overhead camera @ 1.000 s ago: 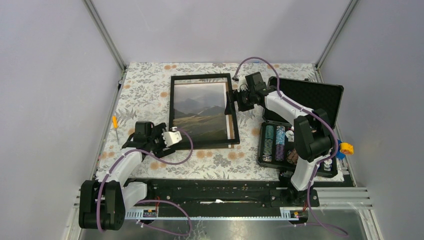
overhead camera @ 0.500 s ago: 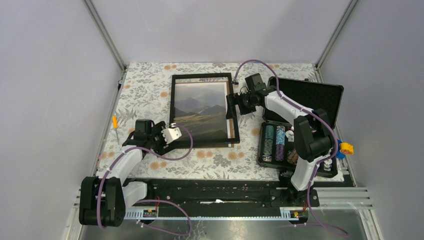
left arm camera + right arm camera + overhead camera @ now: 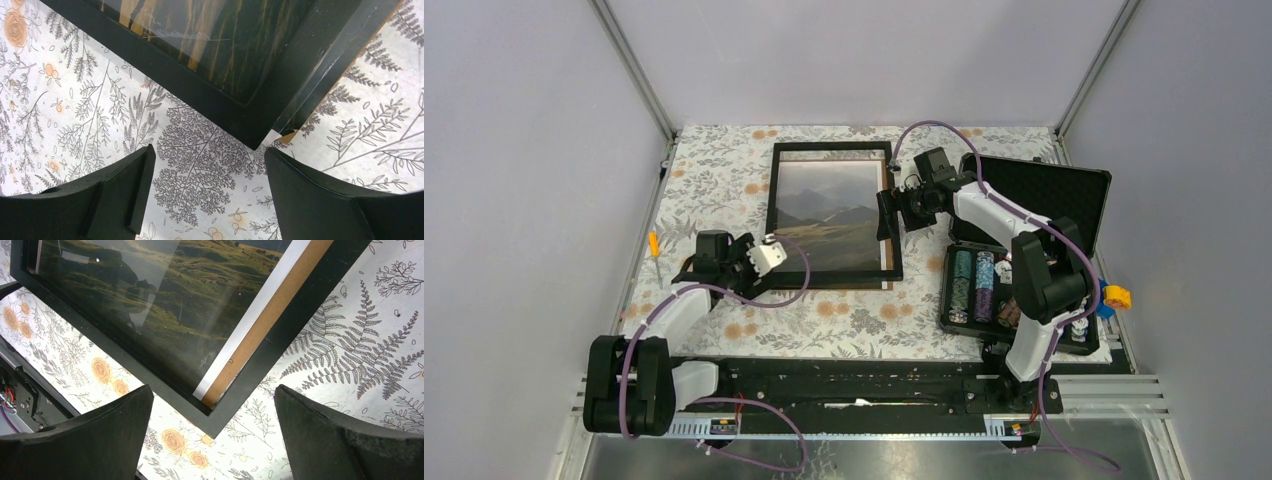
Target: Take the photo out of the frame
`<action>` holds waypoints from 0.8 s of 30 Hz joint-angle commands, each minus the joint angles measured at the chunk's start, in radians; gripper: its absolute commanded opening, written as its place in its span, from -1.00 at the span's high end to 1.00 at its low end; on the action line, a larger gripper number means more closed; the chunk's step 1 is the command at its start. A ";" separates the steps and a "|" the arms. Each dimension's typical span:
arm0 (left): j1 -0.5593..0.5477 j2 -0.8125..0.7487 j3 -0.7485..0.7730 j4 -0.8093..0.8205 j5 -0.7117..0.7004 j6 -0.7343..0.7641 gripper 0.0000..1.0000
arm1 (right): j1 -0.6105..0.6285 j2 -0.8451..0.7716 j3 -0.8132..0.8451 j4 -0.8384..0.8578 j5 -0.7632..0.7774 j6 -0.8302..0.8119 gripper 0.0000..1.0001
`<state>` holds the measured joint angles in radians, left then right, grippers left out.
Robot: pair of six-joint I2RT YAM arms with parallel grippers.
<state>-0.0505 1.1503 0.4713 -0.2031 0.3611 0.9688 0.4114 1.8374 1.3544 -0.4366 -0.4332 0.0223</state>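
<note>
Starting down by the bases and working outward. Got the left gripper (image 3: pixel 207 162) low over the floral tablecloth (image 3: pixel 714 185), fingers spread wide with only cloth showing between them, a fingertip against the near-left corner of the frame (image 3: pixel 834 284) and pushing it toward the far side. Can spot a tiny sliver of white and brown poking out from under that corner in the left wrist view. Off to the left of that arm, near the table's edge, a little orange-handled tool (image 3: pixel 655 250) lying on the cloth. Over on the right, a black case (image 3: pixel 946 295) flipped open, with rows of poker chips (image 3: pixel 974 280) in the near half and the lid (image 3: pixel 1044 190) opened toward the far side. Moving to the middle: frame lying flat, glass side up, long sides running near to far, with the photo (image 3: pixel 822 215) inside it under the glass. Looks shoved toward the left, leaving its white border and then a strip of brown backing board (image 3: pixel 267 322) showing along the frame's right inner edge. Further out, got the right gripper (image 3: pixel 890 213) hanging over the frame's right side about halfway along, jaws wide apart and pinching nothing; can't tell from these views whether a fingertip touches the frame. From the right wrist camera, just the frame's near-right corner between the two fingers.
</note>
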 commanded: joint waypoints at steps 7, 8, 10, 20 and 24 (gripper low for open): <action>-0.016 0.035 0.084 0.160 0.002 -0.076 -0.70 | -0.002 -0.019 0.052 -0.039 -0.040 -0.015 -0.97; -0.017 0.043 0.087 0.167 0.001 -0.079 -0.70 | -0.001 -0.019 0.053 -0.040 -0.044 -0.016 -0.97; -0.020 0.068 0.095 0.176 -0.001 -0.084 -0.70 | -0.002 -0.018 0.056 -0.041 -0.050 -0.016 -0.97; -0.079 0.039 0.159 -0.054 0.116 0.003 -0.88 | 0.010 -0.030 0.030 -0.060 -0.150 -0.063 -0.97; -0.116 0.029 0.174 -0.098 0.096 0.017 -0.92 | 0.022 -0.032 0.018 -0.057 -0.285 -0.050 -0.97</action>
<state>-0.1375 1.2125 0.5953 -0.2337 0.4160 0.9466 0.4152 1.8374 1.3766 -0.4877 -0.5636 -0.0196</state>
